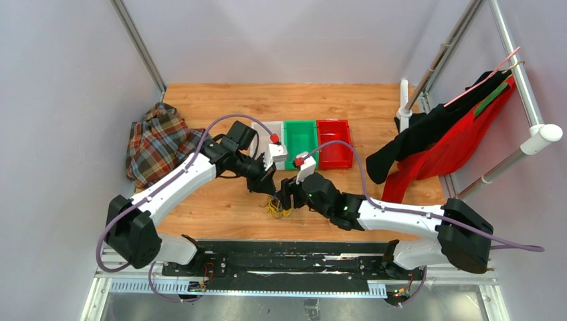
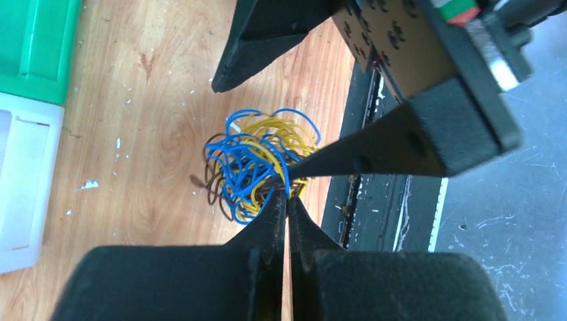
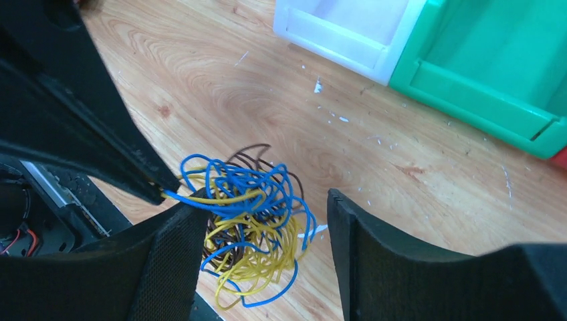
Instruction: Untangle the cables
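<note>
The cables (image 3: 251, 224) are one tangled ball of blue, yellow and brown wire hanging from my left gripper above the wooden table near its front edge (image 1: 275, 207). My left gripper (image 2: 287, 195) is shut, its tips pinching blue and yellow strands at the side of the ball (image 2: 257, 160). In the right wrist view those left fingers (image 3: 120, 157) come in from the upper left with the strands pulled taut. My right gripper (image 3: 264, 200) is open and straddles the ball, one finger on each side, with nothing clamped. Both grippers meet over the tangle in the top view, left (image 1: 267, 190), right (image 1: 284, 198).
A white bin (image 1: 262, 127), a green bin (image 1: 299, 137) and a red bin (image 1: 334, 144) stand in a row behind the grippers. A plaid cloth (image 1: 157, 144) lies at the left. Black and red garments (image 1: 441, 144) hang on a rack at the right. The black base rail (image 1: 287, 257) runs close in front.
</note>
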Robot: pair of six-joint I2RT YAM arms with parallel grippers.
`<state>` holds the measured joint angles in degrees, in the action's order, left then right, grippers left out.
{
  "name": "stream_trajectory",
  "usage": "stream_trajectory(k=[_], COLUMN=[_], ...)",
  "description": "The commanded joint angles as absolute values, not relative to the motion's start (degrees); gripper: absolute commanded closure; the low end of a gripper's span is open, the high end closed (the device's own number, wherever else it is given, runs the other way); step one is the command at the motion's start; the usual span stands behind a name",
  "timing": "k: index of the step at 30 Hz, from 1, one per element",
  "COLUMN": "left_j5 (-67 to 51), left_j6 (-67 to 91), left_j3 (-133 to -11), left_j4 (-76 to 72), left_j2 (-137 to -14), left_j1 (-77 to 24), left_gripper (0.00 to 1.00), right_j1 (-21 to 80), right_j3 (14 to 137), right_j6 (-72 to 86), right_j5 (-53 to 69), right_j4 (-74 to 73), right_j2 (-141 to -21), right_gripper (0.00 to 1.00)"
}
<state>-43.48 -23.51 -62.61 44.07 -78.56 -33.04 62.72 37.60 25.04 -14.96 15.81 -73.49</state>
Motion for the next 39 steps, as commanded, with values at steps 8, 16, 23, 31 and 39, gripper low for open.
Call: stream_trajectory(k=[8, 16, 23, 31, 39], left_j5=[-45.2, -44.97, -43.55, -39.92, -37.53], left_j6=[-21.62, -21.26, -21.08, -22.33, -20.81], left_j3=[-65.08, -65.16, -66.67, -66.62, -66.93], left_j4=[52.43, 52.58, 52.67, 53.04, 52.68], left_j2=[-71.42, -70.31, -69.08, -66.18, -66.56], left_j1=[-33.4, -33.4, -33.4, -33.4, -33.4], left_gripper=[0.99, 0.99, 0.99, 0.99, 0.99], right_j1=[63.81, 63.82, 63.85, 63.86, 67.54], right_j3=[38.51, 37.43, 36.61, 29.84, 29.01], right_j6=[23.55, 25.66, 28.39, 28.26, 22.69], right_j5=[-19.57, -15.87, -12.7, -18.7, -20.64], right_j4=[23.67, 29.18, 30.33, 26.66, 22.84], right_j2=[-77.36, -78.53, -80.85, -70.95, -60.48], right_gripper=[0.41, 0.36, 0.37, 0.37, 0.33])
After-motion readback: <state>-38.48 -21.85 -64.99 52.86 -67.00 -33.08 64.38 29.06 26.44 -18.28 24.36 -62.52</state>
